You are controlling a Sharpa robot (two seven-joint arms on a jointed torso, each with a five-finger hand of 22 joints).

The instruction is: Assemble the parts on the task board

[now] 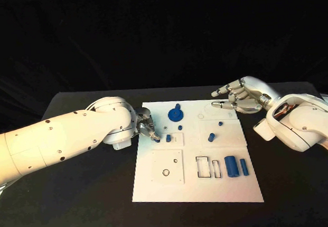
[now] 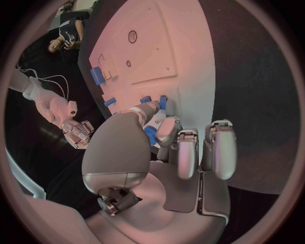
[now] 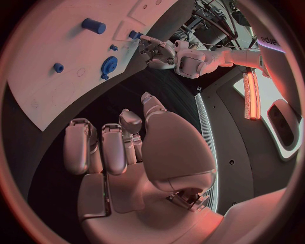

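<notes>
- Nearest, at the front of the white task board [image 1: 192, 188]: a large blue cylinder [image 1: 231, 165] and a slimmer blue peg [image 1: 244, 167] lie side by side, just right of two rectangular outlined slots [image 1: 209, 166].
- Mid-board: a small blue part [image 1: 211, 137] lies right of centre; further back sit a smaller blue piece [image 1: 180, 127] and another [image 1: 220, 124].
- Left hand [image 1: 145, 127] is over the board's left edge, fingers curled down; the left wrist view shows fingertips [image 2: 166, 128] pinching a small blue part [image 2: 150, 135], with another blue peg [image 1: 168, 138] just beside them on the board.
- Far end: a blue gear [image 1: 175, 113] sits on the board.
- Right hand [image 1: 240, 97] hovers at the board's far right corner, fingers loosely curled and apart, holding nothing; its fingers [image 3: 101, 147] touch no part.
</notes>
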